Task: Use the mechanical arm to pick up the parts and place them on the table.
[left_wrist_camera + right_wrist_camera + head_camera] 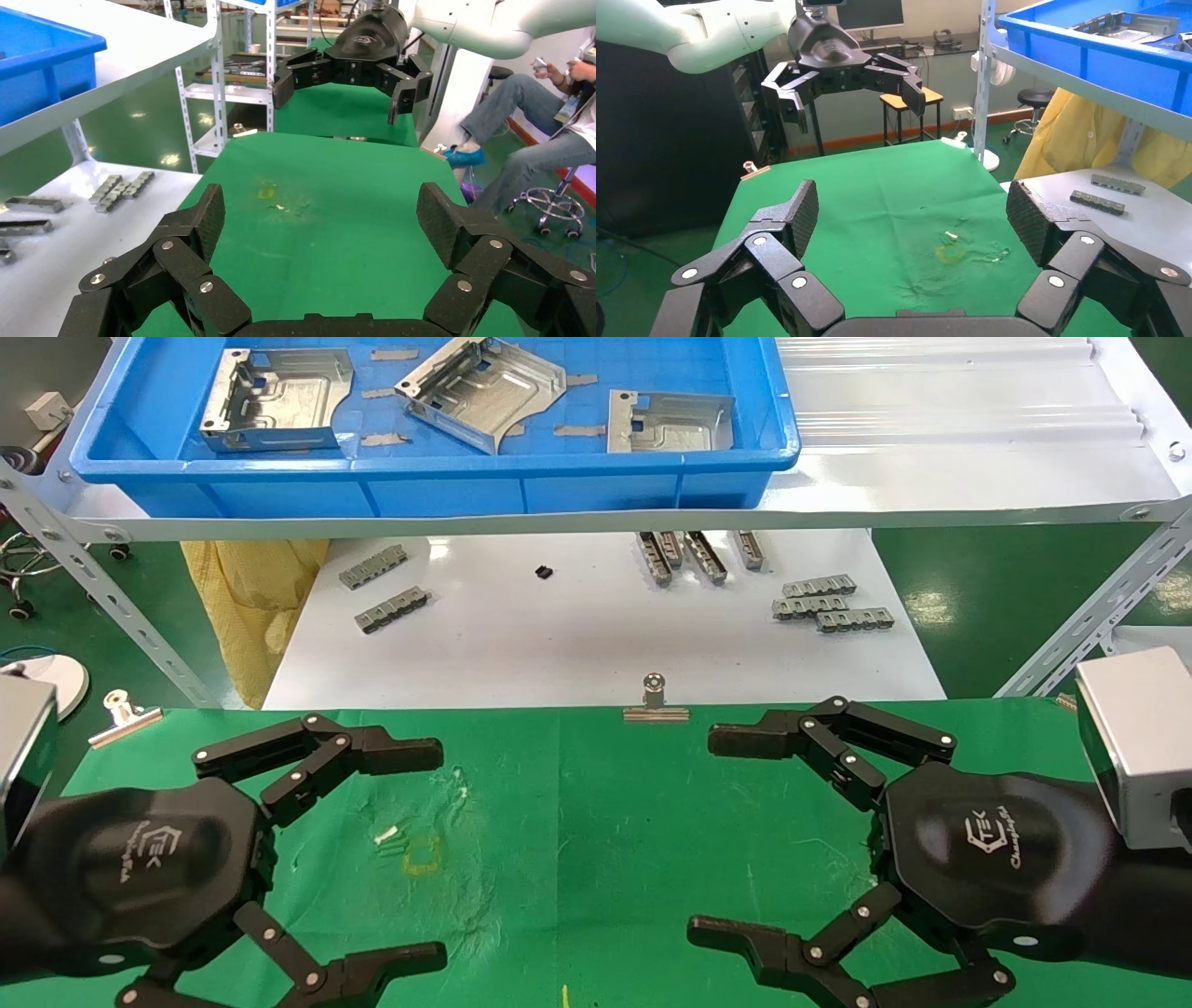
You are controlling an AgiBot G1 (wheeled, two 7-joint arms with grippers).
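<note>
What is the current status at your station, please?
Left gripper and right gripper open, empty, hovering over green table. Three large metal parts and several small flat ones in blue tray on upper shelf, untouched. Nothing blocking.

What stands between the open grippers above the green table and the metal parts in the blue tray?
The blue tray's near wall and the white shelf edge under it lie between the left gripper, the right gripper and the parts. The tray is open on top. The green table shows no obstacle.

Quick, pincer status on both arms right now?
Left pincer: open, empty, above the green table.
Right pincer: open, empty, above the same table.
</note>
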